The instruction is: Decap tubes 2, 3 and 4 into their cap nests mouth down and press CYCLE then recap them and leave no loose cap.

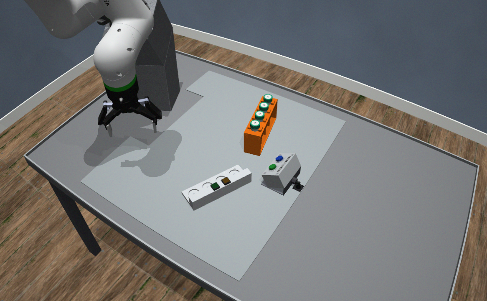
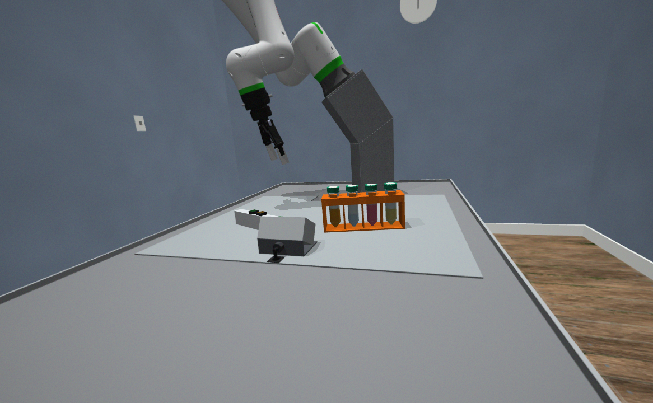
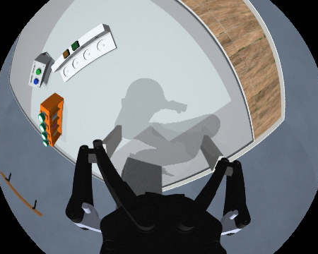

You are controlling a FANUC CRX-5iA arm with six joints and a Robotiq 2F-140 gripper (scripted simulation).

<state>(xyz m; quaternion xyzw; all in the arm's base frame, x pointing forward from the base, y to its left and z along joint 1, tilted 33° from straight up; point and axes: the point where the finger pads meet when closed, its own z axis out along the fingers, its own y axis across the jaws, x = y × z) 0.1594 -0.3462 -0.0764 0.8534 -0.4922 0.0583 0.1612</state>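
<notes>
The orange decapping station (image 1: 261,128) stands on the light mat and holds several tubes, each with a green cap (image 1: 259,111) on it. It also shows in the exterior view (image 2: 362,210) and small in the wrist view (image 3: 51,118). The white cap tray (image 1: 217,186) lies nearer the front, with empty round nests and two dark unlit lamps (image 1: 219,183) on its console. The grey key box (image 1: 280,172) beside it carries the blue key (image 1: 279,158) and the green key (image 1: 272,167). My gripper (image 1: 131,127) is open and empty, high above the table's left side, far from the station.
The dark arm pedestal (image 1: 159,63) stands at the table's back. A raised rim runs around the table edge. A small black fitting (image 1: 296,184) sticks out of the key box's side.
</notes>
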